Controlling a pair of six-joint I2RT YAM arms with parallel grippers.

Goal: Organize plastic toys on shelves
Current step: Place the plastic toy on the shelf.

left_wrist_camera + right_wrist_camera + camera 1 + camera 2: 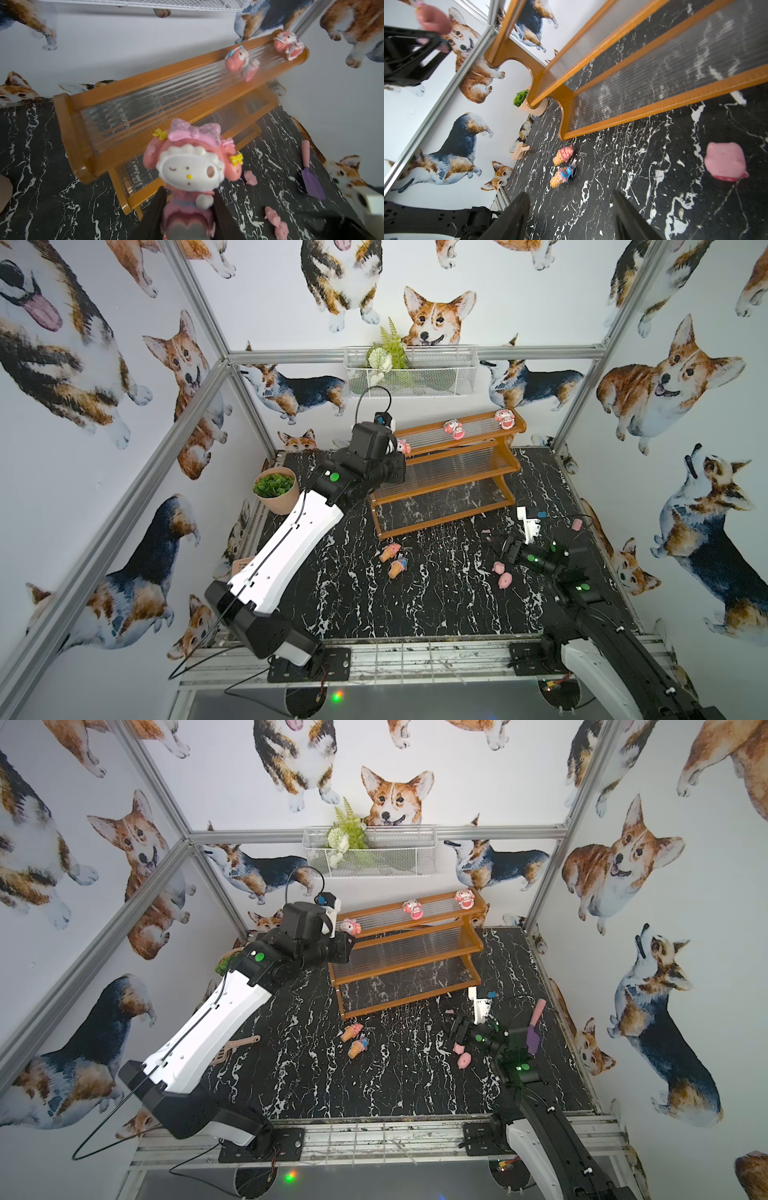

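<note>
Your left gripper [345, 932] holds a pink-and-white doll figurine [348, 926] by the left end of the stepped rack [407, 952], on whose top shelf a second doll [412, 909] and a third doll [464, 898] sit. Two ice-cream cones [352, 1031] lie in front.

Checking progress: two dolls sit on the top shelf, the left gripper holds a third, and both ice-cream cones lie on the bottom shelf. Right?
No. Both top views show the ice-cream cones on the tabletop, in front of the shelves. The two dolls up top and the third doll in the left gripper are right.
</note>
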